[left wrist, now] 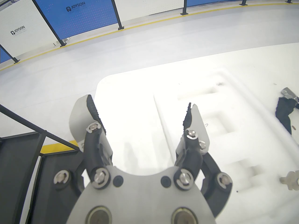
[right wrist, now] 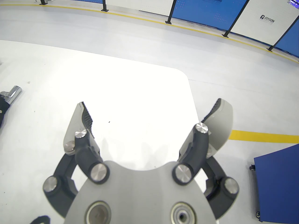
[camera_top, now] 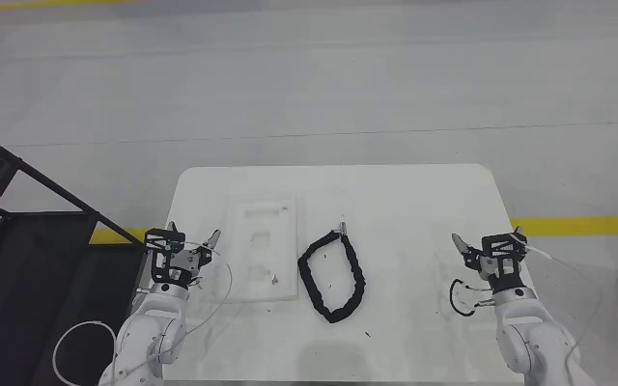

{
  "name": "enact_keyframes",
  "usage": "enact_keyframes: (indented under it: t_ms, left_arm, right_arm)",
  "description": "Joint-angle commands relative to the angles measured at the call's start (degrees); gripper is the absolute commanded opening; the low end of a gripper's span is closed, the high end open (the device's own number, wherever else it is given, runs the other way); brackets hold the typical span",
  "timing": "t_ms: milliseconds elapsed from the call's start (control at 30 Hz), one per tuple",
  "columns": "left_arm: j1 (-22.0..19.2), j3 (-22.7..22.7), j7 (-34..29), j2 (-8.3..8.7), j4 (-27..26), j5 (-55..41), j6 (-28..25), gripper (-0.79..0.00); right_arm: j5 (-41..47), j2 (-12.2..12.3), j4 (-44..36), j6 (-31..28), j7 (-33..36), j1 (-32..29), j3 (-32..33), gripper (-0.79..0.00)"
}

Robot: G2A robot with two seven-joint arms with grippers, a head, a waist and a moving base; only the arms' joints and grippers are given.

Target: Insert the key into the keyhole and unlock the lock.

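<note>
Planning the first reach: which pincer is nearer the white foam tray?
Left. The left pincer sits just beside the foam tray; the right pincer is well off on the other side, beyond the black chain lock.

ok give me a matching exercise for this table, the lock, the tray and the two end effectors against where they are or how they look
Things:
1. lock
2. tray
3. left end effector
4. right end effector

Descriptions:
a. open, beside the tray
b. black, lying in a loop
c. open, across the lock from the tray
d. white, flat, left of the lock

Pairs: 1-b, 2-d, 3-a, 4-c
</note>
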Motion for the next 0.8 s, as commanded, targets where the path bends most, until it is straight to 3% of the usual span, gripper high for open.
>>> enact_keyframes:
  t_ms: [0,333,367,567,667,767]
  left_arm:
    - [0.00,0.00,0.00,0.00,0.00,0.00,0.00,-0.093]
    - [0.00,0.00,0.00,0.00,0.00,0.00,0.00,-0.095]
    - [0.00,0.00,0.00,0.00,0.00,0.00,0.00,0.000]
    - [0.02,-0.04,-2.26,0.05,0.08,1.83,-1.56,0.000]
    - [0.52,-0.49,-7.63,0.10,-2.04,-1.78,-4.88,0.000]
    - [1.40,-1.91,-17.93,0.34,-6.13,-9.11,-10.34,0.000]
  right_arm:
    - [0.00,0.00,0.00,0.00,0.00,0.00,0.00,0.000]
    - [0.00,0.00,0.00,0.00,0.00,0.00,0.00,0.000]
    - [0.00,0.00,0.00,0.00,0.00,0.00,0.00,0.000]
    - [0.00,0.00,0.00,0.00,0.00,0.00,0.00,0.000]
    - [0.00,0.00,0.00,0.00,0.00,0.00,0.00,0.000]
    - [0.00,0.00,0.00,0.00,0.00,0.00,0.00,0.000]
